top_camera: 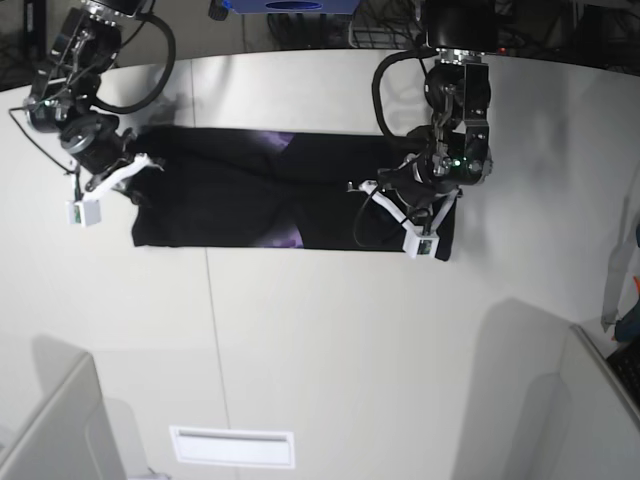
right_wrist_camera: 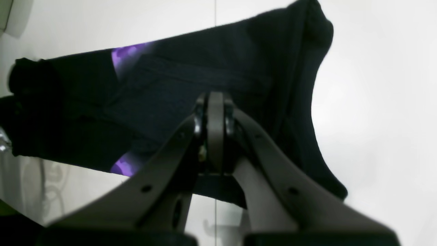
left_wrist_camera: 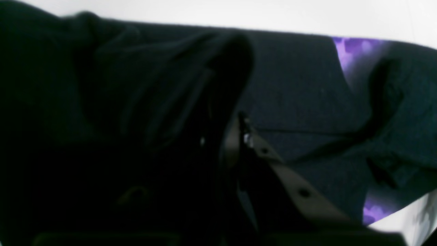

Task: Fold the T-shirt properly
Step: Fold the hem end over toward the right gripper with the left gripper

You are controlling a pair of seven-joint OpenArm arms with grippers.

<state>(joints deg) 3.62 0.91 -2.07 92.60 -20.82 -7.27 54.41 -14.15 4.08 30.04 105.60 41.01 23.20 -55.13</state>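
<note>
The black T-shirt (top_camera: 250, 200) lies in a long band across the white table (top_camera: 330, 340), with bits of its purple print (top_camera: 288, 238) showing at the folds. At its right end, my left gripper (top_camera: 367, 191) is shut, and a raised fold of black cloth (left_wrist_camera: 170, 78) drapes over it in the left wrist view (left_wrist_camera: 234, 128); only one grey finger (left_wrist_camera: 290, 181) shows there. My right gripper (top_camera: 143, 161) is at the shirt's left end, its fingers (right_wrist_camera: 170, 164) pressed together above the cloth (right_wrist_camera: 164, 92).
The table's curved back edge (top_camera: 300, 55) runs behind the shirt, with a blue object (top_camera: 290, 5) beyond it. A seam (top_camera: 215, 340) crosses the tabletop. Grey panels (top_camera: 60, 430) stand at the near left and near right (top_camera: 590, 410) corners.
</note>
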